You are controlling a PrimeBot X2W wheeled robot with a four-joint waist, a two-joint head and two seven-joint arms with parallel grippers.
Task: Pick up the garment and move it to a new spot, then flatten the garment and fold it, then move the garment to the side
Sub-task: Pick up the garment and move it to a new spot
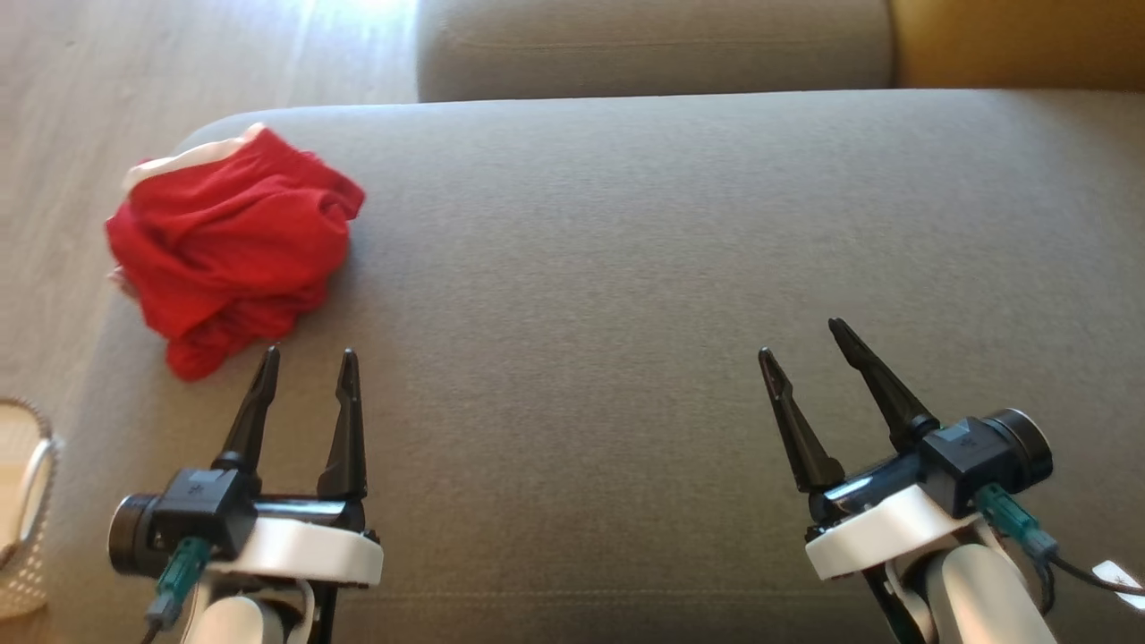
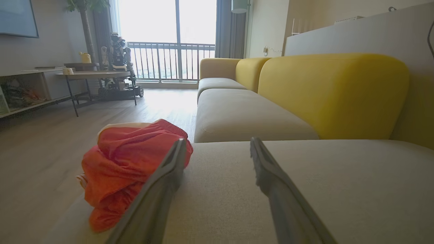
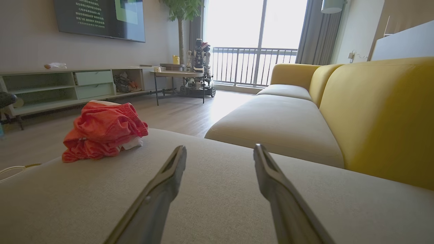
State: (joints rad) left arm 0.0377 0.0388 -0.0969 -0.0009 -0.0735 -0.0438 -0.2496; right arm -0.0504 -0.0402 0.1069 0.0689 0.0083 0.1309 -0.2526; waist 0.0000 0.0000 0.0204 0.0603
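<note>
The garment (image 1: 233, 241) is a crumpled red piece with a white band, bunched at the far left corner of the grey sofa seat (image 1: 626, 268). My left gripper (image 1: 309, 356) stands open just short of it, its fingertips a little below and right of the cloth, nothing between them. In the left wrist view the garment (image 2: 125, 169) lies ahead and left of the left gripper (image 2: 218, 144). My right gripper (image 1: 799, 338) hovers open over the seat's right half, far from the cloth. The right wrist view shows the garment (image 3: 105, 132) far left of the right gripper (image 3: 220, 149).
A woven basket (image 1: 27, 510) stands on the wood floor (image 1: 134, 80) left of the seat. A second grey cushion (image 1: 653, 45) and a yellow backrest (image 1: 1020, 40) lie beyond. Across the room are a side table (image 3: 176, 73), a TV shelf (image 3: 67, 84) and another robot (image 3: 201, 64).
</note>
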